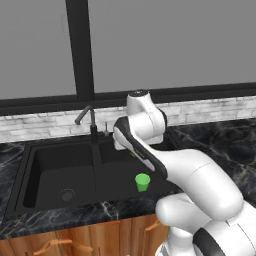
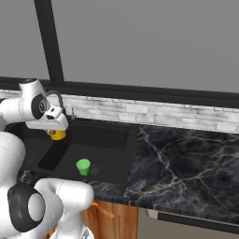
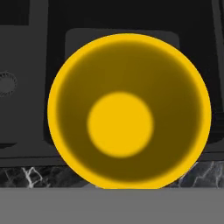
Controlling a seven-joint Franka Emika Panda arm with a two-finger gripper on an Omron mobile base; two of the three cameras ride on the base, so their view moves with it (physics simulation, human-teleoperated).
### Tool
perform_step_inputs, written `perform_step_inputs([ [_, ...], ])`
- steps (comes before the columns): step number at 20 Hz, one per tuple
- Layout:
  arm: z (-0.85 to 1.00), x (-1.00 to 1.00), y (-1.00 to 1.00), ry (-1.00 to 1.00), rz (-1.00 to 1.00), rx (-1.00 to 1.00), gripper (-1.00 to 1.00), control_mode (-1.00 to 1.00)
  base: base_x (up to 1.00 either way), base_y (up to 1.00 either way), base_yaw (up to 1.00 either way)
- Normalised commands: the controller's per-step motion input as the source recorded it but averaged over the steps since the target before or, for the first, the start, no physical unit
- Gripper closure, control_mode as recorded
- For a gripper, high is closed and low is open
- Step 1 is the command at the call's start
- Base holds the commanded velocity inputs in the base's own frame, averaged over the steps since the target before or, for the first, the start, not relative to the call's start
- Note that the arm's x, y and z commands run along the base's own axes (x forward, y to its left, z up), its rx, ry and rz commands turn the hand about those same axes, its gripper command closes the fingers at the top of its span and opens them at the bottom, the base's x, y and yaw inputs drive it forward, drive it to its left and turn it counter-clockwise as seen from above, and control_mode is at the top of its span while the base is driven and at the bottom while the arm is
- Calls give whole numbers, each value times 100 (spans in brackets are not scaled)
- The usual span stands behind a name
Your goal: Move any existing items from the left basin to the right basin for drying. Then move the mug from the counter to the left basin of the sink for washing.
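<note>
mug [image 2: 57, 135]: yellow, upright, hanging under the end effector [image 2: 56, 130], above the sink [image 1: 30, 165]
end effector: nearly closed, gripping the mug; open mouth seen from above in the hand view
green cup [image 1: 142, 182]: upright in the right basin [image 1: 120, 172], near the drain
left basin [image 1: 55, 175]: drain visible
table [image 2: 186, 163]: black marble, veined

The left base view looks forward and down from behind the arm, on its left, over the sink [image 1: 65, 170] and the surface [image 1: 220, 135] to the brick wall and window. The right base view faces the same sink [image 2: 100, 140] from the arm's right, taking in more surface [image 2: 186, 163]. The hand view looks straight down, very near, into the yellow mug [image 3: 129, 111] above the sink.
</note>
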Motion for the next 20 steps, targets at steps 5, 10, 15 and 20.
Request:
perform_step_inputs([
  [5, -5, 0, 57, 0, 6, 0, 100, -100, 0, 0, 0],
  [10, -8, 0, 60, 0, 5, 0, 100, -100, 0, 0, 0],
  [15, -11, 0, 60, 0, 5, 0, 100, -100, 0, 0, 0],
  [20, -16, 1, 60, 0, 4, 0, 100, -100, 0, 0, 0],
])
